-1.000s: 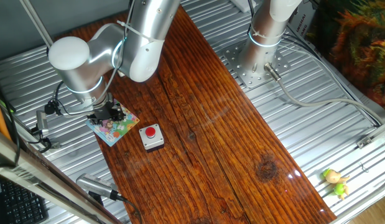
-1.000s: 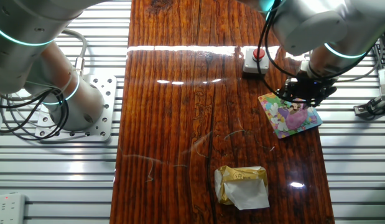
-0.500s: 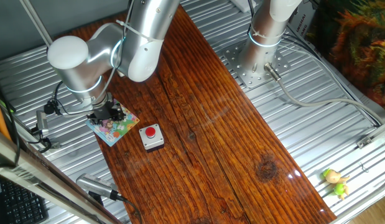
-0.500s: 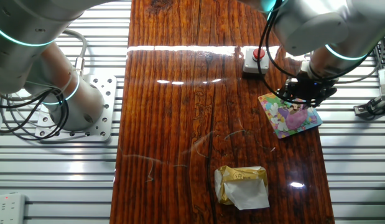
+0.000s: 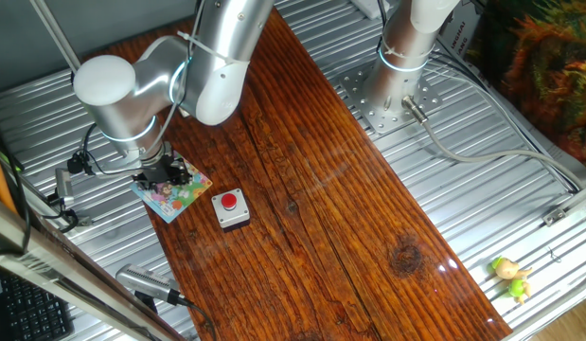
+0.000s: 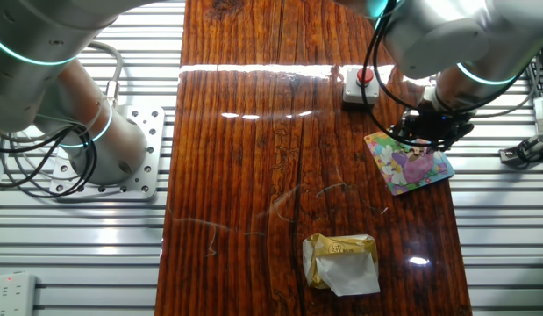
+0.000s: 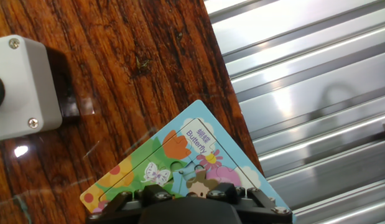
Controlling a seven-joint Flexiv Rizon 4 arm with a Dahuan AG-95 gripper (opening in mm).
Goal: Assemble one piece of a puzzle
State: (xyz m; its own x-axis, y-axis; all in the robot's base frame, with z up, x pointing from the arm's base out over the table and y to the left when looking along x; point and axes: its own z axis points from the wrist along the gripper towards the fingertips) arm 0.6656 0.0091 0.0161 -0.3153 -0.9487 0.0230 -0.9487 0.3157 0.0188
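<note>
The puzzle [image 5: 175, 198] is a small pastel picture board lying at the wooden plank's edge; it also shows in the other fixed view [image 6: 411, 164] and in the hand view [image 7: 173, 155]. My gripper [image 5: 164, 173] stands low over the board's corner, seen too in the other fixed view [image 6: 427, 132]. In the hand view only its dark body shows at the bottom edge [image 7: 187, 206]; the fingertips are hidden, so I cannot tell whether it is open or shut. No separate loose piece shows; it is hidden or out of view.
A grey box with a red button [image 5: 230, 208] sits beside the board, also in the hand view [image 7: 21, 87]. A crumpled gold and white wrapper [image 6: 341, 262] lies on the plank. A second arm's base [image 5: 397, 90] stands on ribbed metal. A small toy [image 5: 510, 276] lies far right.
</note>
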